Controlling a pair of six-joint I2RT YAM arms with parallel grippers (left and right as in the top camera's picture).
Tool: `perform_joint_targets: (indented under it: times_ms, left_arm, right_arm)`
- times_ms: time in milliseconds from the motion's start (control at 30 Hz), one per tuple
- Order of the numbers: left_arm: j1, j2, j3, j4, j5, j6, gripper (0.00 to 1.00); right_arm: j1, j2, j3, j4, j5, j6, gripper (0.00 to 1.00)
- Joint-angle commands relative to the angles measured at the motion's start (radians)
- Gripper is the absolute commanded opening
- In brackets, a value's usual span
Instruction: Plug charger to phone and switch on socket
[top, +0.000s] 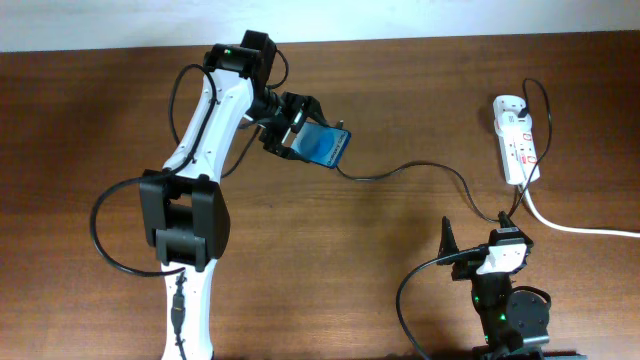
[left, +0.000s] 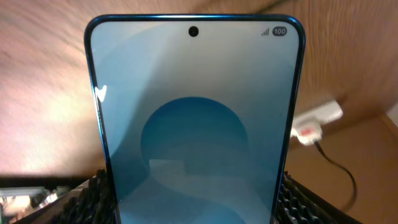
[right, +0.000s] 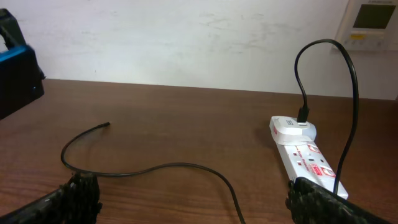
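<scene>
- Left claw (top: 298, 130) clamped on the phone (top: 323, 146), above the bench (top: 80, 120)
- Right claw (right: 193, 202) apart, near the socket (top: 517, 140)
- Charger (top: 420, 168) tip apparently loose, not in the phone

The phone (left: 194, 124) stands upright and fills most of the view, its blue screen lit and showing a large round shape. A camera hole (left: 193, 30) sits at the phone's top centre, and a battery mark (left: 279, 30) reading 100 is at its top right. The left gripper (left: 194, 208) clamps the phone's lower edges, with its ribbed black fingers (left: 93, 196) touching both sides. Right of the phone, on the brown wooden table (left: 43, 93), lies the white socket (left: 317, 121), red-marked. The black charger (left: 339, 171) trails away from it.
</scene>
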Motion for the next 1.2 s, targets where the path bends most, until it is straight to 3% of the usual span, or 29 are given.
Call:
perform_joint_targets:
  times_ms: [0,233,567,667,733,800,967,1167]
  left_arm:
    - [-0.002,0.004,0.028,-0.002,0.217,-0.026,0.0]
    - [-0.001,0.004,0.028,-0.002,0.257,-0.026,0.0]
    - [0.002,0.004,0.028,-0.017,-0.077,-0.022,0.0]
    - [0.002,0.004,0.028,-0.055,-0.178,0.197,0.0]
    - [0.002,0.004,0.027,-0.057,-0.214,0.278,0.0]
    - [0.002,0.004,0.028,-0.049,-0.269,0.423,0.0]
    - [0.002,0.004,0.028,-0.013,-0.319,0.781,0.0]
    - [0.002,0.004,0.028,-0.008,-0.38,0.8,0.0]
  right_arm:
    - [-0.004,-0.008,-0.007,-0.004,-0.002,0.002,0.99]
    - [-0.004,-0.008,-0.007,-0.004,-0.002,0.002,0.98]
    - [-0.003,-0.008,-0.007,0.027,0.005,0.002,0.99]
    - [-0.003,-0.008,-0.007,0.089,-0.05,0.002,0.99]
    - [-0.003,-0.008,-0.007,0.13,-0.094,0.003,0.99]
    - [-0.004,-0.008,-0.007,0.188,-0.244,0.01,0.99]
    - [-0.004,0.06,0.05,0.184,-0.29,0.141,0.99]
    - [-0.004,0.518,0.343,0.175,-0.492,0.141,0.99]
